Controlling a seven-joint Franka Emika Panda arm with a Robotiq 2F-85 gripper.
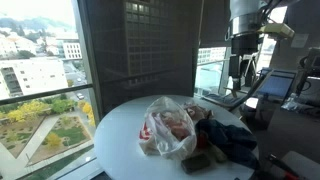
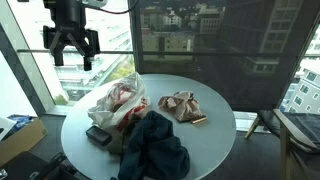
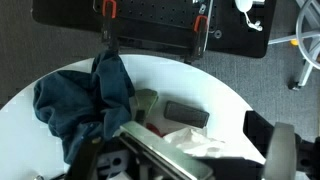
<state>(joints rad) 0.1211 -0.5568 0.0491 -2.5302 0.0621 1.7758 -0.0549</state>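
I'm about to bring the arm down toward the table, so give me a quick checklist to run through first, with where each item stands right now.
1. Claw open: ok, the jaws stand apart.
2. Claw empty: ok, nothing sits between the jaws.
3. Claw clear of the table: ok, it hangs high above, touching nothing.
4. Plastic bag free of other things: not ok, the blue cloth lies against it.
5. Dark block uncovered: ok, it lies on bare tabletop in the wrist view.
6. Bag's contents: cannot tell, only reddish shapes show through the plastic.
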